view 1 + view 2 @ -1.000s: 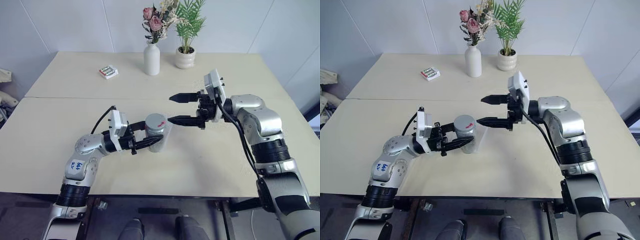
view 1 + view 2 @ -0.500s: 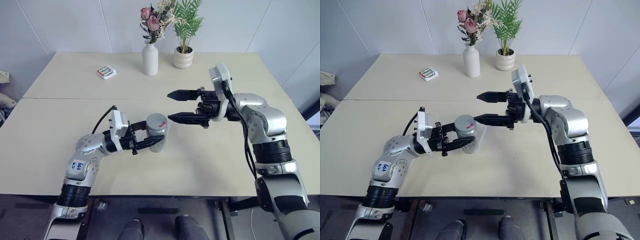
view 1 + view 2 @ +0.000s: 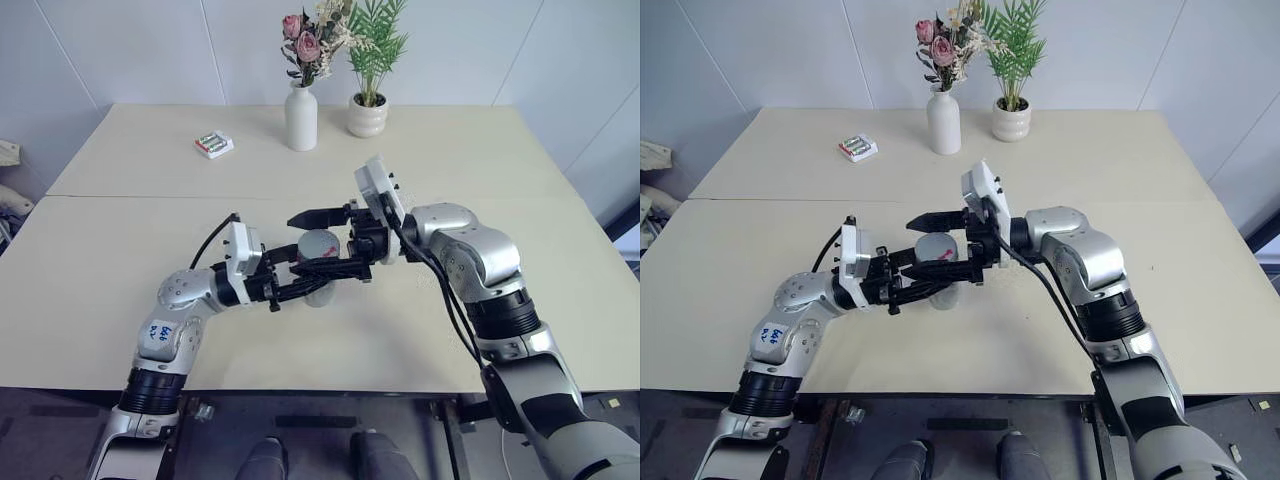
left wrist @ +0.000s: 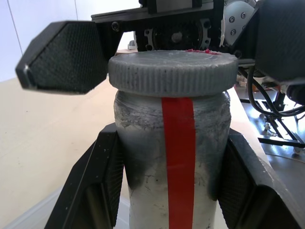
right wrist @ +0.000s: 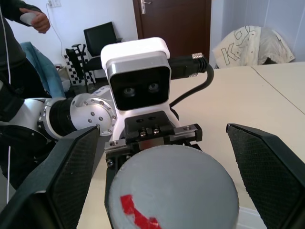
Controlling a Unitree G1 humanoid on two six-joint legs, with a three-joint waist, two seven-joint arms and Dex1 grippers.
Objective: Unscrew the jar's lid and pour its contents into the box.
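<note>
**Jar clamped by left, right end effector straddling the lid**

Left end effector (image 3: 305,285) is closed on the jar (image 4: 174,162): both black fingers (image 4: 102,186) press the glass body below the cap, red strip facing its wrist camera. The jar is upright at mid-desk (image 3: 120,250).

Right end effector (image 3: 322,240) is fully spread and holds nothing. Its fingers (image 5: 71,176) sit on either side of the lid (image 5: 174,188), each with a clear gap to the lid's rim. The lid is on the jar, red mark on its top.

Well beyond both end effectors, at the far desk edge: white vase with flowers (image 3: 302,115), white plant pot (image 3: 367,115), small white pack (image 3: 214,144)

Contents not discernible through the glass
</note>
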